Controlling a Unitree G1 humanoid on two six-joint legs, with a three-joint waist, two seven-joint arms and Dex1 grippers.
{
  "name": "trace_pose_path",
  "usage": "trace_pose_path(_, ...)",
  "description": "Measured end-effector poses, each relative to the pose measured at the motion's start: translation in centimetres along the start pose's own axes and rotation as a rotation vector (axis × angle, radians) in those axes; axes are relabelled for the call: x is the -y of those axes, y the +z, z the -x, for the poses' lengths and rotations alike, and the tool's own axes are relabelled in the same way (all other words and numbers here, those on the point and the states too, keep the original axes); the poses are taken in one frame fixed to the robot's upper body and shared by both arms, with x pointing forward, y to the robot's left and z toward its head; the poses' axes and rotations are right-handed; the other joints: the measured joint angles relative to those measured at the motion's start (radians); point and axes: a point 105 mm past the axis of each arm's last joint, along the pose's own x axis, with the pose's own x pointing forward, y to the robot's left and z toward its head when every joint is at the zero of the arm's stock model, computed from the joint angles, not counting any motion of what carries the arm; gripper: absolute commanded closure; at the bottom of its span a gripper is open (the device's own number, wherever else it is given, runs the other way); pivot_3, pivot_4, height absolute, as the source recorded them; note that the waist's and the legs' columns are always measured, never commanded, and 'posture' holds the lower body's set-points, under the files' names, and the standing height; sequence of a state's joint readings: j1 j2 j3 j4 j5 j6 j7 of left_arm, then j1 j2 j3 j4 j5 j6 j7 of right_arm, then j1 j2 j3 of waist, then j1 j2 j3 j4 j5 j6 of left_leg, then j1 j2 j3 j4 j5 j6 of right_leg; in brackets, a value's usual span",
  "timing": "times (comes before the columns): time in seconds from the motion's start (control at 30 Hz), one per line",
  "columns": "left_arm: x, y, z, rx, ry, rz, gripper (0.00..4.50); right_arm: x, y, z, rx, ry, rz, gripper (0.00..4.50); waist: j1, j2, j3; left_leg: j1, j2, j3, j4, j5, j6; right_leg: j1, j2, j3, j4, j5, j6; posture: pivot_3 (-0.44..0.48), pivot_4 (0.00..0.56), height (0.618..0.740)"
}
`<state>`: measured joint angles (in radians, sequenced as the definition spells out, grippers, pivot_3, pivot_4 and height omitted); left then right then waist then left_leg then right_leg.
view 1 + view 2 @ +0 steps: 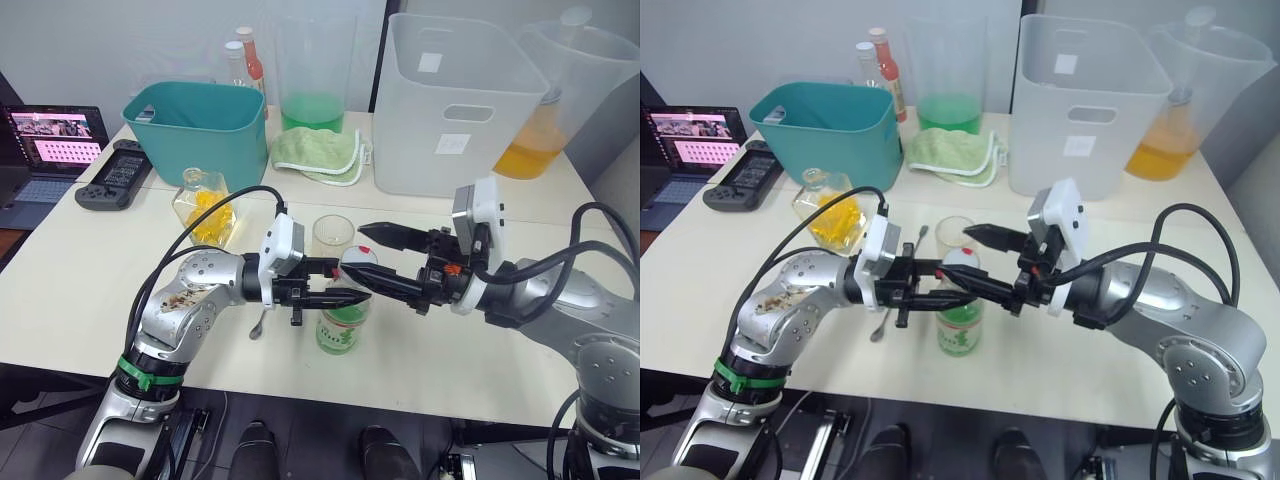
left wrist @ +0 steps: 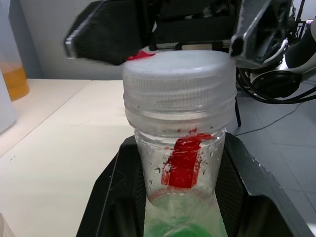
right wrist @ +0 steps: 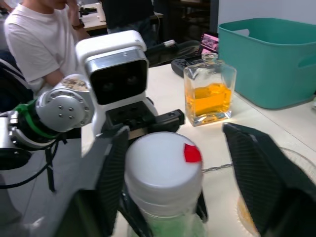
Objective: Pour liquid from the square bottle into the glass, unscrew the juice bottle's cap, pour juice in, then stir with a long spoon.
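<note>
The juice bottle (image 1: 342,325) stands upright near the table's front edge, and my left gripper (image 1: 340,293) is shut on its neck just under the white cap (image 3: 163,170). My right gripper (image 1: 368,262) is open, with one finger on each side of the cap and a clear gap on one side. The glass (image 1: 333,235) stands just behind the bottle. Further back on the left sits the square bottle (image 1: 205,205), holding yellow-orange liquid. The long spoon (image 1: 258,325) lies on the table under my left forearm, partly hidden.
A teal bin (image 1: 195,120) and a white bin (image 1: 455,105) stand at the back, with a green-liquid pitcher (image 1: 312,75), an orange-liquid pitcher (image 1: 560,100), a green cloth (image 1: 318,152) and white-capped bottles (image 1: 247,55). A laptop (image 1: 55,135) and controller (image 1: 113,180) sit far left. A person (image 3: 34,39) sits beyond.
</note>
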<state>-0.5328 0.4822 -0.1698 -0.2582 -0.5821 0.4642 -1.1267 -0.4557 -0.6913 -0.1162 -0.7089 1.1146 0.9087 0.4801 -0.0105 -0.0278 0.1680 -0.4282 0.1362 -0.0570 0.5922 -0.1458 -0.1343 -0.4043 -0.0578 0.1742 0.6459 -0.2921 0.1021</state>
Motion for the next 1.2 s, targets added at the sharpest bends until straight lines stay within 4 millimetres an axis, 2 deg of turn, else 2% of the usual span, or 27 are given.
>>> trace_pose_path(0.03,0.0,0.0,0.0,-0.001,-0.001,-0.001,3.00,0.0,0.0,0.0,-0.006,0.011,0.004,2.85,0.000,0.000,0.000,0.000,0.000,0.000,0.000,0.000,0.000,0.000,0.000,0.000,0.000,0.000,0.000,0.000,0.150,0.733)
trace_pose_path(0.27,-0.1,-0.1,0.1,-0.011,0.012,-0.006,3.00,0.4,0.1,-0.1,-0.043,0.095,0.032,2.87,-0.001,0.000,0.000,0.001,0.000,0.000,0.000,0.000,0.000,0.000,0.000,0.000,0.000,0.000,0.000,0.000,0.150,0.733)
trace_pose_path(0.47,0.3,-0.1,0.4,-0.030,0.030,-0.008,3.00,1.1,0.2,-0.6,-0.070,0.299,0.100,2.87,-0.002,0.000,0.000,0.001,0.000,0.000,0.000,0.000,0.000,0.001,0.000,0.000,0.000,-0.002,0.004,0.000,0.150,0.733)
trace_pose_path(0.63,0.5,0.1,0.5,-0.050,0.042,-0.024,3.00,2.4,0.4,-1.4,-0.092,0.593,0.160,2.87,-0.011,0.000,0.000,0.003,0.000,0.000,0.000,0.000,0.000,0.001,0.000,0.000,0.001,-0.003,0.005,0.000,0.150,0.733)
trace_pose_path(0.73,0.7,0.2,0.5,-0.055,0.046,-0.030,3.00,2.8,0.4,-1.6,-0.096,0.707,0.189,2.87,-0.010,0.000,0.000,0.003,0.000,0.000,-0.001,0.000,0.000,0.002,0.000,0.000,0.001,-0.002,0.003,0.000,0.150,0.733)
trace_pose_path(0.93,0.7,0.1,0.7,-0.062,0.079,-0.020,3.00,3.3,0.7,-2.4,-0.139,0.790,0.189,2.87,-0.008,0.000,0.000,0.003,0.000,0.000,-0.001,0.000,0.000,0.001,0.000,0.000,0.001,0.000,0.000,0.000,0.150,0.733)
trace_pose_path(1.0,0.8,0.1,0.7,-0.060,0.089,-0.022,3.00,3.3,0.9,-2.5,-0.158,0.796,0.185,1.86,-0.009,0.000,0.000,0.003,0.000,0.000,-0.001,0.000,0.000,0.000,0.000,0.000,0.001,0.000,0.000,0.000,0.150,0.733)
trace_pose_path(1.1,1.1,0.1,0.7,-0.057,0.091,-0.027,3.00,3.8,1.3,-2.0,-0.179,0.767,0.186,0.88,-0.007,0.000,0.000,0.002,0.000,0.000,-0.001,0.000,0.000,0.000,0.000,0.000,0.001,0.000,0.000,0.000,0.150,0.733)
trace_pose_path(1.13,1.1,0.1,0.7,-0.057,0.092,-0.027,3.00,3.9,1.6,-1.8,-0.172,0.755,0.188,0.59,-0.006,0.000,0.000,0.002,0.000,0.000,-0.001,0.000,0.000,0.000,0.000,0.000,0.001,0.000,0.000,0.000,0.150,0.733)
trace_pose_path(1.2,1.2,0.1,0.6,-0.055,0.090,-0.027,3.00,3.8,2.1,-1.0,-0.161,0.729,0.196,0.59,-0.003,0.000,0.000,0.002,0.000,0.000,-0.001,0.000,0.000,0.000,0.000,0.000,0.001,0.000,0.000,0.000,0.150,0.733)
